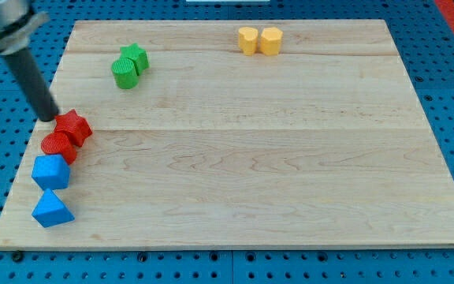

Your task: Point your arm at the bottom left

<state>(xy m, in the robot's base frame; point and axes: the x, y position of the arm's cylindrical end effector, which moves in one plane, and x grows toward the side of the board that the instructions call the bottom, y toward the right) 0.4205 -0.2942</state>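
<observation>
Our rod comes down from the view's top left corner, and my tip (48,117) rests at the left edge of the wooden board (235,189), just beside the red star (74,126), on its upper-left side; whether the two touch, we cannot tell. We carry no gripper, so there are no jaws to stand apart or together: the arm ends in the bare dark rod alone.

Directly below the red star, and touching it, lies a red cylinder (57,147). Below that sits a blue cube-like block (50,171), pressed against the red cylinder, and lower still a blue wedge-shaped block (51,209), just beside the one above it. These four form a short column running down the board's left side toward its bottom left corner (6,237), which is where the task directs us; my tip stands above that corner, with the whole column between.

Farther up, near the view's top, a green star (135,56) and a green cylinder (124,73) sit together, touching. Well apart from them, toward the top centre-right, two yellow blocks (259,40) stand side by side in contact; their exact shapes are hard to make out. Around the board we see a blue perforated table surface (448,95).
</observation>
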